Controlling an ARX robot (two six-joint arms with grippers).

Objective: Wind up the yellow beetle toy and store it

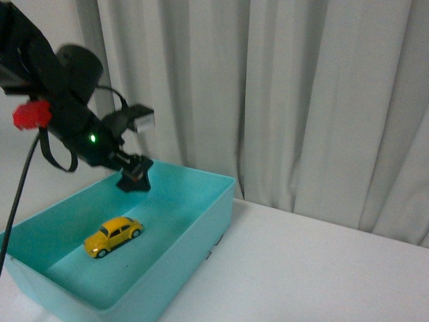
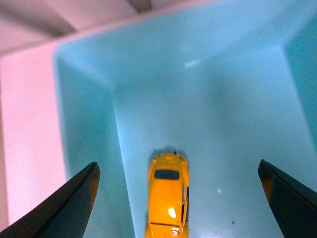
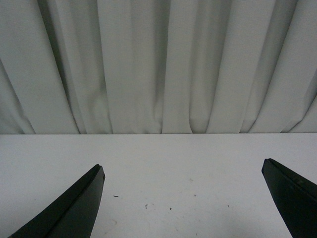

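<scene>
toy car [image 1: 112, 236] lower left, in tub [image 1: 194, 231] | left gripper [image 1: 134, 176] wide, above car | right gripper [image 3: 183, 166] wide, over table [image 3: 173, 203]

— What sort of place is this?

— A robot test bench, a lab setup by the look of it. There's a plain white table [image 1: 322, 268], and a pale curtain [image 1: 301, 100] in folds fills the whole background.

— Anything else pointing that way?

— A black robot arm [image 1: 74, 121] with a lit green lamp [image 1: 92, 138] and a loose cable [image 1: 17, 201]. It hangs over a plain teal bin [image 1: 208, 221] holding a lone toy car [image 1: 112, 236]. The right wrist view shows the same white table and curtain.
</scene>
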